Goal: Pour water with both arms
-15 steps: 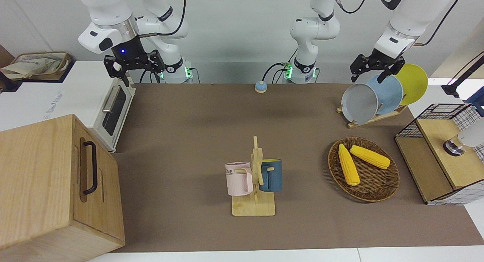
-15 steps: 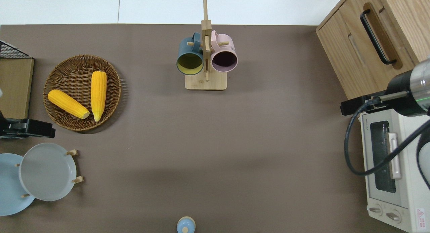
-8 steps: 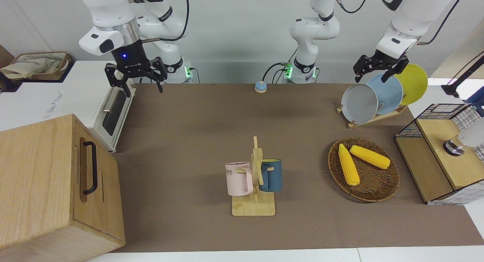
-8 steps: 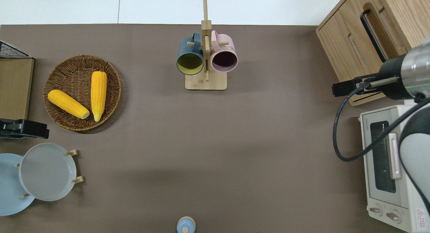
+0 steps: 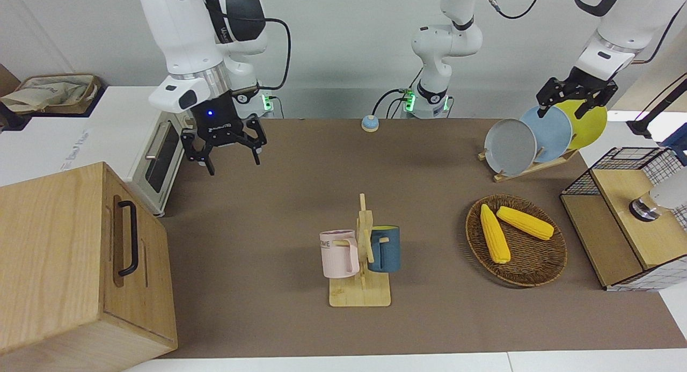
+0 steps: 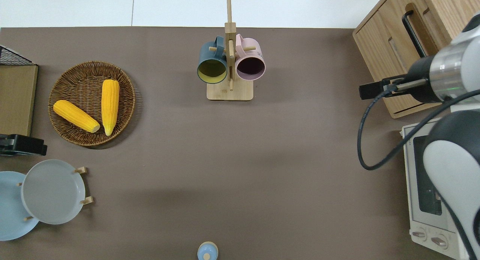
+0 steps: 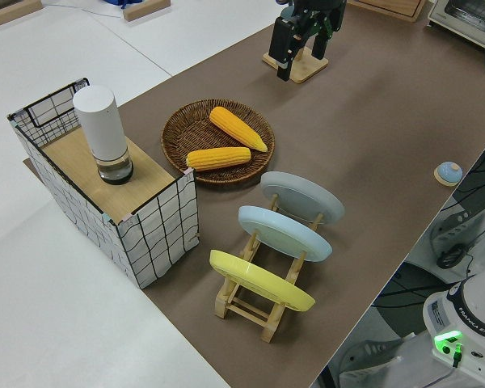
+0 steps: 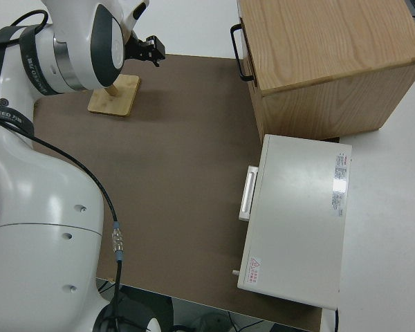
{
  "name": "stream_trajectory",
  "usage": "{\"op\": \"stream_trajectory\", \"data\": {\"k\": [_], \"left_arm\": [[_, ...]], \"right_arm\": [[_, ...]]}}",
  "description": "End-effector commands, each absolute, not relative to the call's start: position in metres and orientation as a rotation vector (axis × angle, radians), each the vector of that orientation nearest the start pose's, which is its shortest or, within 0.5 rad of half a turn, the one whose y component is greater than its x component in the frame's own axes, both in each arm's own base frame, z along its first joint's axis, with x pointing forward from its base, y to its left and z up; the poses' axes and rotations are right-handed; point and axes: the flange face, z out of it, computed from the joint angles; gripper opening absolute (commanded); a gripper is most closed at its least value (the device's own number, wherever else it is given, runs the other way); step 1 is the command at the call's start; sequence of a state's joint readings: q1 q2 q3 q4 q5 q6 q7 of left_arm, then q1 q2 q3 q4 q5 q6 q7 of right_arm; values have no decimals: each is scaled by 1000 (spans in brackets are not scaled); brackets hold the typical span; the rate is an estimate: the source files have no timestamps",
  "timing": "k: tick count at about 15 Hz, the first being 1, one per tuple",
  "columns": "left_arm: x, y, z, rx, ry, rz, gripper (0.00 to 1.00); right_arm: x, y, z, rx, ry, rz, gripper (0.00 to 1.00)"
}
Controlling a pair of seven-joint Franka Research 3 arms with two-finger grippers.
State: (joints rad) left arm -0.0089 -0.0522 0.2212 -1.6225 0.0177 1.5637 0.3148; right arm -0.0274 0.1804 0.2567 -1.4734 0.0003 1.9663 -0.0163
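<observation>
Right gripper (image 5: 229, 153), in the front view, hangs from its bent arm with fingers spread wide, pointing down at the table (image 5: 300, 162) near the right arm's end. Left gripper (image 5: 571, 96) is also wide open, empty, at the left arm's edge. From overhead, the right gripper (image 6: 371, 91) reaches toward the table's middle.

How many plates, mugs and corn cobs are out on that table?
Plates: 3 (grey, blue, yellow)
Mugs: 2 (pink, dark blue)
Corn cobs: 2
Total: 7
</observation>
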Motion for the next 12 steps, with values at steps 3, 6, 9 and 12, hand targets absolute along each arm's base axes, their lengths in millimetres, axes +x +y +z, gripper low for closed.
{"op": "stream_trajectory", "data": {"k": [3,6,9,12], "left_arm": [[522,189,623,-3085,279,-36,995],[514,224,622,-3068,321,-54,995],[512,248,618,-3048,347,-68,995],[507,271,615,-3029,374,-92,995]], "right_arm": [[635,180,574,-2999,-533,-634,987],[640,200,563,-3003,-636,-696,985],[647,221,547,-2989,-741,-780,983],[651,244,533,-2970,-824,-841,981]]}}
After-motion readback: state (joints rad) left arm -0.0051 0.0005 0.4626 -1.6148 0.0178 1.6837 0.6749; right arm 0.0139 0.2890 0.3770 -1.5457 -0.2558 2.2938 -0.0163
